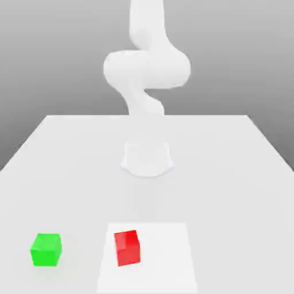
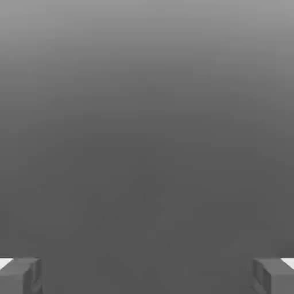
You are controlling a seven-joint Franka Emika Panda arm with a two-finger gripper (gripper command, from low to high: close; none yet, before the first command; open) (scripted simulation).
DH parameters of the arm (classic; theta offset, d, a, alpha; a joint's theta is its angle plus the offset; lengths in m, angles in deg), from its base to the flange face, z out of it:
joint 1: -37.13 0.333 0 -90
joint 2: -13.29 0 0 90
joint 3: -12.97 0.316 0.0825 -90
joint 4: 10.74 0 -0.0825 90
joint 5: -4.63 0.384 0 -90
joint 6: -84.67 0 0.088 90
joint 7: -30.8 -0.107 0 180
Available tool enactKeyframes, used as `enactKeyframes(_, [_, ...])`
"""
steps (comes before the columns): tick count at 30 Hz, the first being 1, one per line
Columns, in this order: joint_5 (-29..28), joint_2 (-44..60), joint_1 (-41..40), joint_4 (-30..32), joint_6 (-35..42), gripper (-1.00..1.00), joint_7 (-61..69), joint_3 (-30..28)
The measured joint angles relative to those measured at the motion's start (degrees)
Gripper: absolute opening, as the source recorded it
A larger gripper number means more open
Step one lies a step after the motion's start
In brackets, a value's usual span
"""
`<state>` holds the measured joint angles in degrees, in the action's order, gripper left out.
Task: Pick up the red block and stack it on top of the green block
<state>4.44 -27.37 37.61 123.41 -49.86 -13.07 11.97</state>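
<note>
The red block [image 1: 127,248] rests on the white table [image 1: 229,172] near the front edge, turned slightly askew. About a hand's width toward the exterior view's left, the green block [image 1: 46,249] sits apart from it with nothing on top. In the hand view my gripper [image 2: 147,275] is open, its two grey fingertips [image 2: 20,274] far apart at the picture's corners. Between them lies only plain grey background, and no block is held. The white arm [image 1: 146,69] rises from its base [image 1: 147,158] at the table's middle.
A paler rectangular patch [image 1: 166,258] surrounds the red block at the table's front. The table's side edges slant inward toward the back. A grey backdrop stands behind the arm.
</note>
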Motion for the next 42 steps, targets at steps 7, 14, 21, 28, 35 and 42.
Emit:
enactKeyframes(7, [-0.12,14.93,1.16,6.81,-7.96,0.0,5.97,-2.95])
enactKeyframes(14, [0.47,29.48,1.78,13.44,-15.71,0.0,12.32,-5.4])
enactKeyframes(21, [1.7,44.04,0.91,19.57,-23.69,0.0,18.76,-6.14])
enactKeyframes(28, [5.71,56.24,-1.07,18.48,-33.61,-1.0,22.21,-3.32])
enactKeyframes(35, [5.16,55.21,-0.99,18.64,-32.69,-1.0,21.8,-3.51])
enactKeyframes(42, [1.75,44.95,-4.33,18.02,-21.81,-1.0,15.84,-7.85])
